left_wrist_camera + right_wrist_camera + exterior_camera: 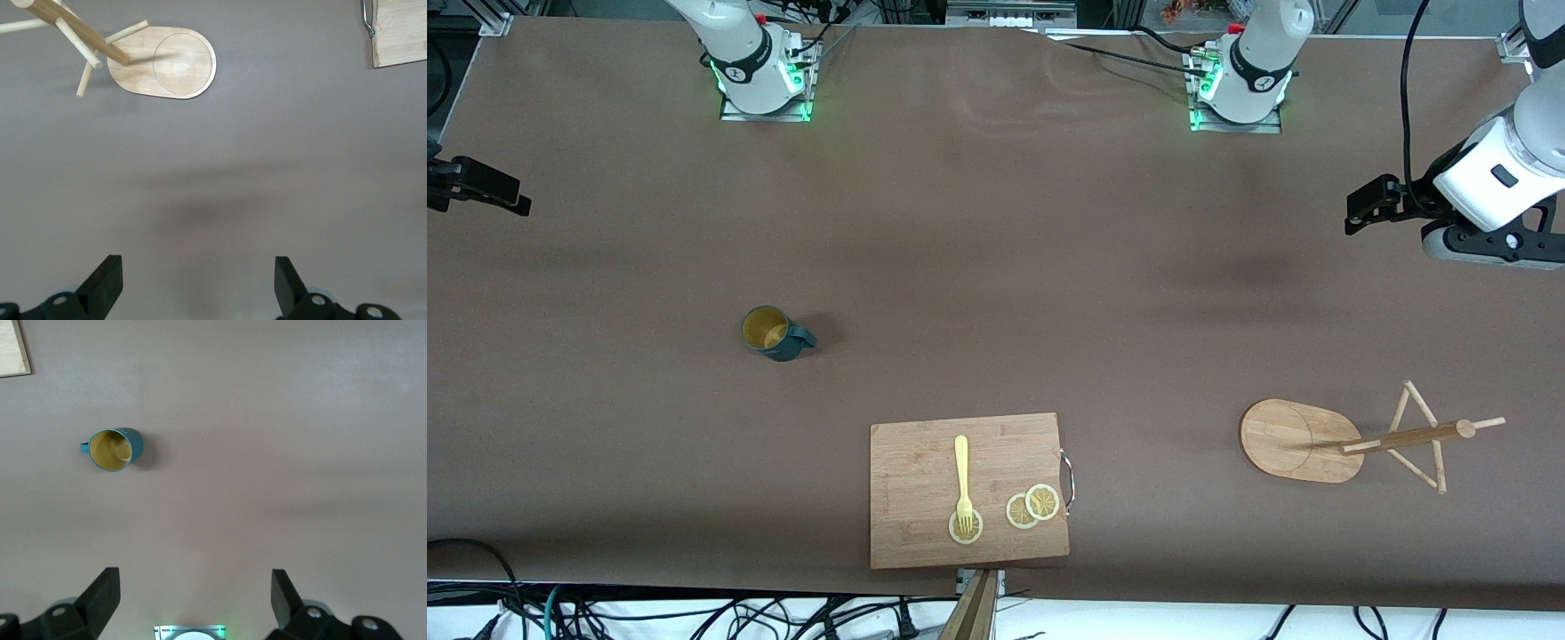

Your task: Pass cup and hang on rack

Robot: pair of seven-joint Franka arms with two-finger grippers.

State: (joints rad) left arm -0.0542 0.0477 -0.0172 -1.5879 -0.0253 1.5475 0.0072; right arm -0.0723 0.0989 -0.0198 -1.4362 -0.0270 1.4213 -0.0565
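The cup (769, 332), dark teal with a yellow inside, stands upright on the brown table toward the right arm's end, with its handle pointing toward the left arm's end. It also shows in the right wrist view (115, 449). The wooden rack (1303, 440) stands on its oval base toward the left arm's end and shows in the left wrist view (167, 63). My right gripper (511, 200) is open and empty, up over the table's edge at the right arm's end (195, 580). My left gripper (1359, 212) is open and empty, up over the table at the left arm's end (198, 267).
A rectangular wooden cutting board (925, 498) lies near the table's front edge between cup and rack. It carries a yellow fork (962, 476) and three lemon slices (1032, 507). Its corners show in the wrist views (400, 33) (13, 347). Cables hang at the front edge.
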